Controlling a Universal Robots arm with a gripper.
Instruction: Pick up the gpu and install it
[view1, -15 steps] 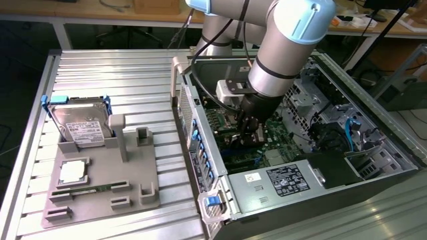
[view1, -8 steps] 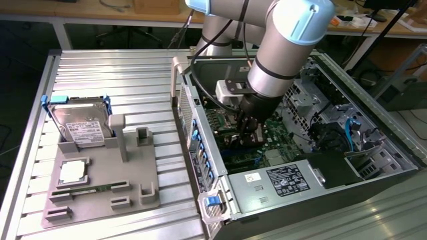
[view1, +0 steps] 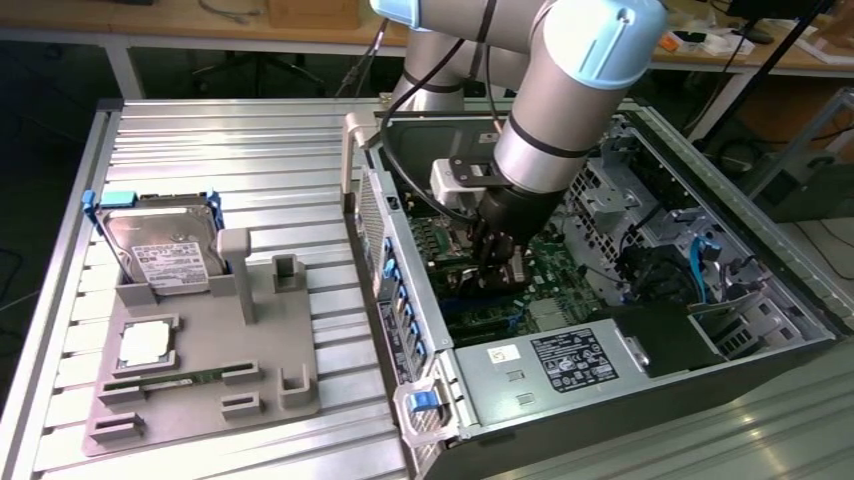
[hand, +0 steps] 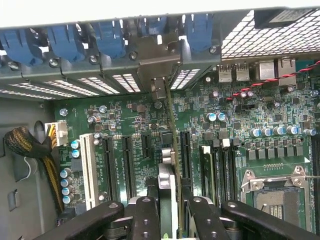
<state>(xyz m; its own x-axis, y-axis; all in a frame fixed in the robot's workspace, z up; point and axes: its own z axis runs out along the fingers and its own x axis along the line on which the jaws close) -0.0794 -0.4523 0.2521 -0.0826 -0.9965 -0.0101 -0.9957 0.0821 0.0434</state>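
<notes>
Here your gripper (hand: 169, 212) pinches the gpu (hand: 170, 155) edge-on by its top edge, upright over the motherboard (hand: 240, 125) slots; judge it light, stiff, fragile: keep hold off the fan.

From my remote seat, the gpu (hand: 171, 150) showed only edge-on between the gripper (hand: 170, 212) fingers, its fan face hidden and its lower end cut off behind them. In the exterior view the arm's wrist (view1: 534, 150) covered the card and most of the motherboard (view1: 561, 275) beneath it. I could not tell whether the card's edge had reached the slot (hand: 184, 152) beside it. The label text on the hard drive (view1: 167, 250) was too small to read.
</notes>
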